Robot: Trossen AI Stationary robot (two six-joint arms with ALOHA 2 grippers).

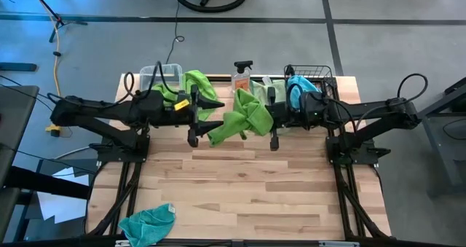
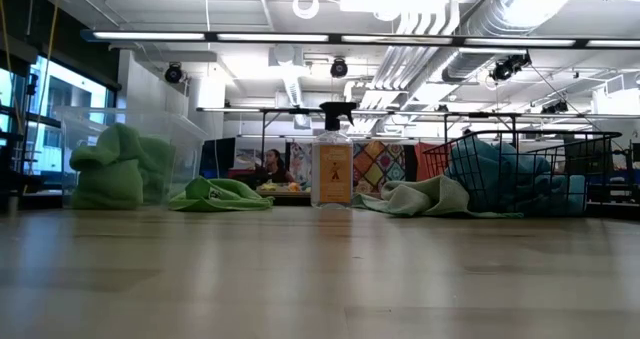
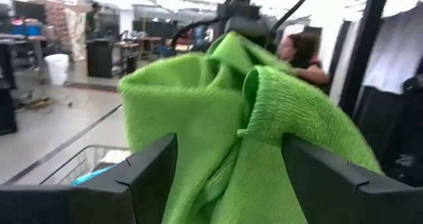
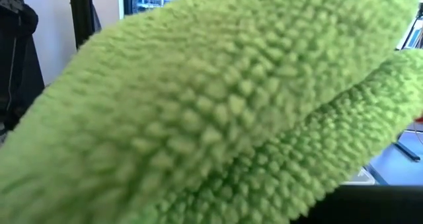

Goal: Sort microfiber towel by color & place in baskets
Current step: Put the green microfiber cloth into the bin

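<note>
A lime green microfiber towel (image 1: 237, 122) hangs in the air between my two grippers over the middle of the table; the low view shows none of it. My right gripper (image 1: 263, 117) is shut on it and shows at the towel's top in the left wrist view (image 3: 241, 19). The cloth (image 4: 218, 105) fills the right wrist view. My left gripper (image 1: 212, 114) is open, its fingers standing on either side of the hanging cloth (image 3: 218, 118). Along the far edge stand the clear tub (image 1: 162, 76) with green towels and the black wire basket (image 1: 309, 79) with blue ones. My right gripper holds the lime green towel by a bunched upper part (image 3: 231, 42), coming level from the table's right; the cloth hides the fingers themselves. The towel is lifted clear and hangs slack in folds. My left gripper's fingers (image 3: 145, 178) flank the hanging cloth; whether they touch it, I cannot tell.
A spray bottle (image 1: 242, 76) stands between tub and basket. A green towel (image 2: 218, 192) lies beside the tub and a pale green one (image 2: 425, 197) beside the basket (image 2: 530, 174). A teal-blue towel (image 1: 149, 221) lies at the near left edge. People show in the room beyond.
</note>
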